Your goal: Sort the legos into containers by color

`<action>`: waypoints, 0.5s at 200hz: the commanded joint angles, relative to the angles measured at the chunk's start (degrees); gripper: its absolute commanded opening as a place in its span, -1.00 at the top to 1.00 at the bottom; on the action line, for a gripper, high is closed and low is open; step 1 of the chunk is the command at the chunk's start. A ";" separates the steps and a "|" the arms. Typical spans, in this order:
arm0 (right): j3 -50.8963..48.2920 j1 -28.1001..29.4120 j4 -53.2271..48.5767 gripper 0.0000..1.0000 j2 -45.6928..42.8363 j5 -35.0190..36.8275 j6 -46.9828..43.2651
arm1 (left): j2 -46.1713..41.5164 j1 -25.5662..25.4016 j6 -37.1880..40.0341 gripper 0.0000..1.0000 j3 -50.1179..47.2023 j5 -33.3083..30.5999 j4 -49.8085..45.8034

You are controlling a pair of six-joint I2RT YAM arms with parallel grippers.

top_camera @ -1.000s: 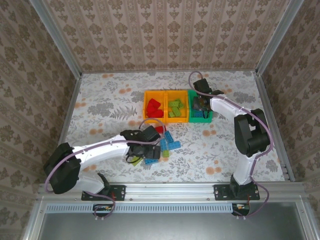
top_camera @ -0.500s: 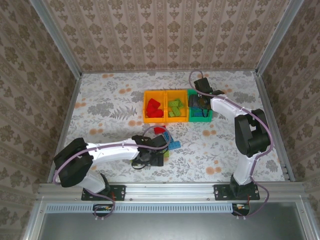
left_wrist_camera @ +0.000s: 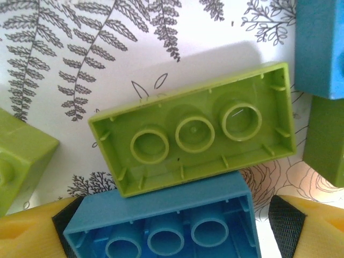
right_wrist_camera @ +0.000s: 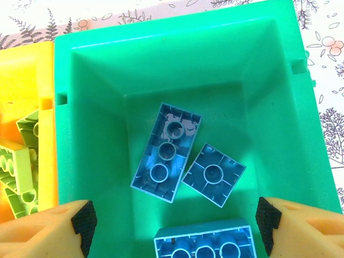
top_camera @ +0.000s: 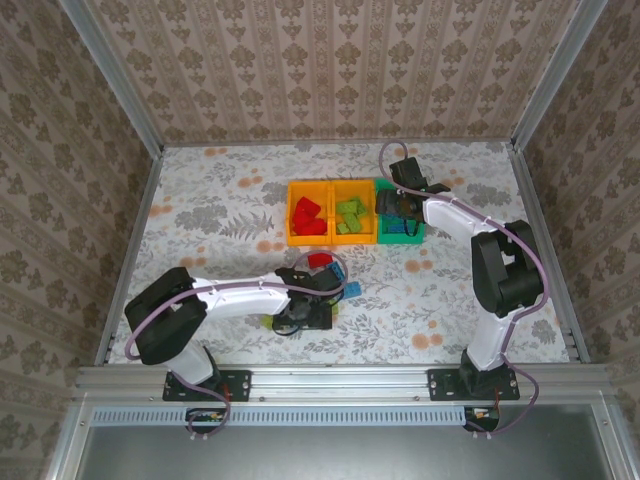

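Since a second ago: left arm swung further right, elbow drawn in toward its base, left gripper (top_camera: 302,318) lower over the loose pile and hiding more of it. Right gripper (top_camera: 397,207) much where it was, above the green bin (top_camera: 402,239).

Three bins in a row at mid-table: left orange bin (top_camera: 291,215) holding red bricks (top_camera: 308,215), middle orange bin (top_camera: 352,184) holding lime bricks (top_camera: 350,215), green bin on the right. Three blue bricks in the green bin: a long one (right_wrist_camera: 166,153) underside up, a square one (right_wrist_camera: 213,174) just beside it, another long one (right_wrist_camera: 204,244) by the near wall. Right jaws spread wide above them, pinching nothing.

From the left wrist: one lime brick (left_wrist_camera: 191,134) underside up on the table, touching a blue brick (left_wrist_camera: 164,231), also underside up. Left jaws spread, one yellow finger either side of that blue brick, a gap showing on one side. Two more green pieces and one more blue at the frame edges.

Loose on the table beside the left arm: a red brick (top_camera: 320,260) and a blue one (top_camera: 350,290).
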 commanded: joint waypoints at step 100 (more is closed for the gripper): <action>-2.21 -0.12 -0.86 -0.65 -3.04 -1.82 -0.23 | 3.46 -0.10 2.28 -0.22 2.57 -1.04 -1.88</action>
